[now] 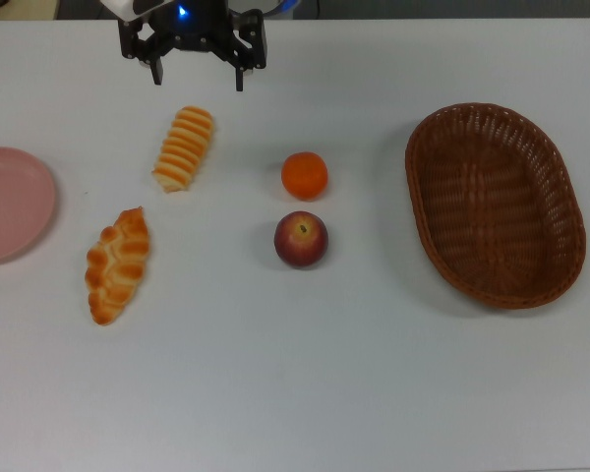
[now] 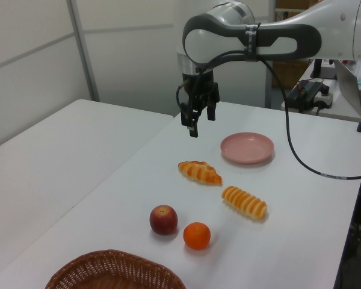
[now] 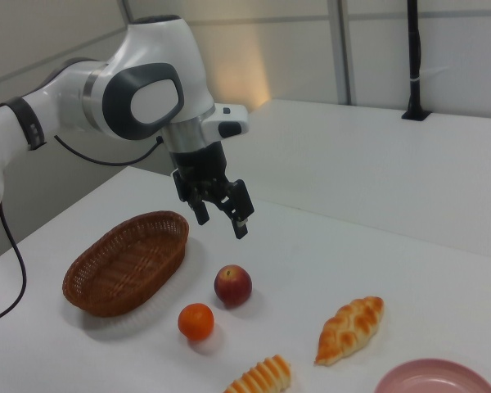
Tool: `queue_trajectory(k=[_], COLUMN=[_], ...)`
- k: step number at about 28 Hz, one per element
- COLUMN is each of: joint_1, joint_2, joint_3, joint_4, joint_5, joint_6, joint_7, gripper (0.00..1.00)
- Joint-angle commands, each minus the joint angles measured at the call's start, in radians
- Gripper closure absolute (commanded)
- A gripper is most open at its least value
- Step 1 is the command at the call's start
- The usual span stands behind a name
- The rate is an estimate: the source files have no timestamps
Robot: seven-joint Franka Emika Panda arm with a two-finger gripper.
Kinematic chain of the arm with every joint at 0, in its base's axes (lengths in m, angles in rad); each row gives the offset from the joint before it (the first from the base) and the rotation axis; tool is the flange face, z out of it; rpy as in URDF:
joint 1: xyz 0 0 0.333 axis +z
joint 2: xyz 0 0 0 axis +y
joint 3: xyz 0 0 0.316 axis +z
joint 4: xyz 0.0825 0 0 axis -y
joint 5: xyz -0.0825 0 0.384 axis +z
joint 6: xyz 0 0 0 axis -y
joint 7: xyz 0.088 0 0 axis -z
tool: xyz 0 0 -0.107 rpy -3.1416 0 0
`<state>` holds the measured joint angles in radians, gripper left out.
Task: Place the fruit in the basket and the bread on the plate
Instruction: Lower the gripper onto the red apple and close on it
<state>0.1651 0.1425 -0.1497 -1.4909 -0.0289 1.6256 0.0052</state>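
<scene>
In the top view, left to right: the smooth pink plate (image 1: 10, 205), cut off by the frame's left edge, lies beside the knobbly braided loaf (image 1: 118, 264) and the ridged striped loaf (image 1: 184, 148) on the bare white table (image 1: 295, 393). Next come the orange (image 1: 305, 175) just above the dark red apple (image 1: 301, 239), near each other but apart, then the empty oval wicker basket (image 1: 495, 205), well apart. The gripper (image 1: 199, 79) hangs above the table near the top edge, fingers spread wide, holding nothing, with nothing obstructing any item.
</scene>
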Motion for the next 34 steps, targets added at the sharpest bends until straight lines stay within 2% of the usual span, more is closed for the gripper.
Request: queue_trajectory(k=[1, 5, 9, 16, 19, 26, 34], joint_1=[-0.004, -0.007, 0.005, 0.047, 0.063, 0.096, 0.123], joint_2=[-0.009, -0.006, 0.035, 0.115, 0.143, 0.248, 0.295], joint_3=[0.001, -0.001, 0.004, 0.068, 0.07, 0.071, 0.071], joint_4=[-0.02, -0.023, -0.025, -0.025, -0.026, -0.035, -0.063], joint_5=[-0.014, -0.008, -0.005, -0.023, -0.025, -0.074, -0.111], joint_6=[0.016, 0.017, 0.025, 0.034, 0.085, 0.243, 0.25], joint_7=[-0.04, -0.071, -0.079, -0.028, 0.034, 0.195, 0.203], gripper=[0.0, 0.0, 0.0, 0.0, 0.0, 0.0, 0.0])
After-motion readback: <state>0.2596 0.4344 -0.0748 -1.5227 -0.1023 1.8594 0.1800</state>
